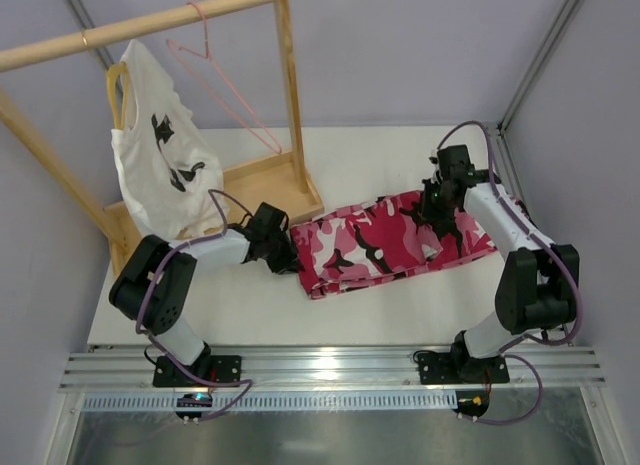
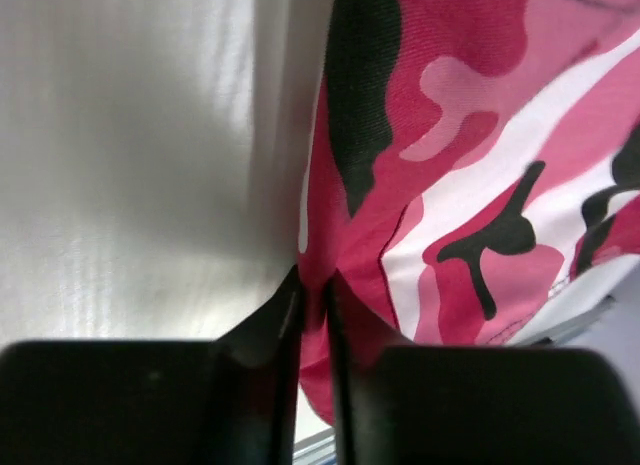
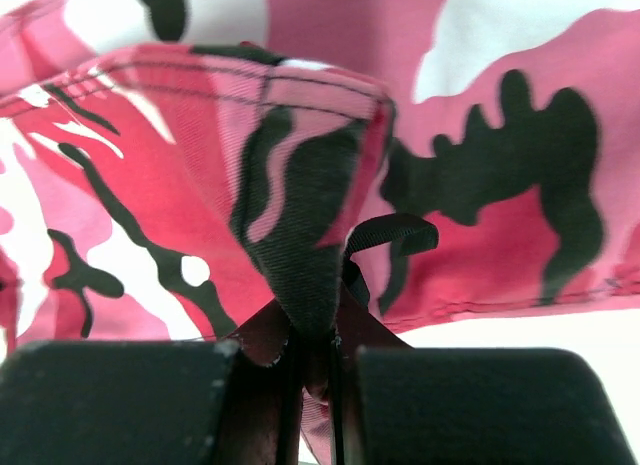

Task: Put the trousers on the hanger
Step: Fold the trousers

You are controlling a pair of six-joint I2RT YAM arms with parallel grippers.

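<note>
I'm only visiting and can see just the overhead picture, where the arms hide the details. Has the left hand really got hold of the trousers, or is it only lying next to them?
Observer: It has hold of them. Its wrist camera shows the left hand closed on the edge of the trousers, with cloth pinched in between.
Operator: And the right one?
Observer: The right hand is shut on a raised fold of cloth that has a stitched hem.
Operator: Is there anything else near that fold?
Observer: Yes, a small black loop stands up right beside it.
</note>
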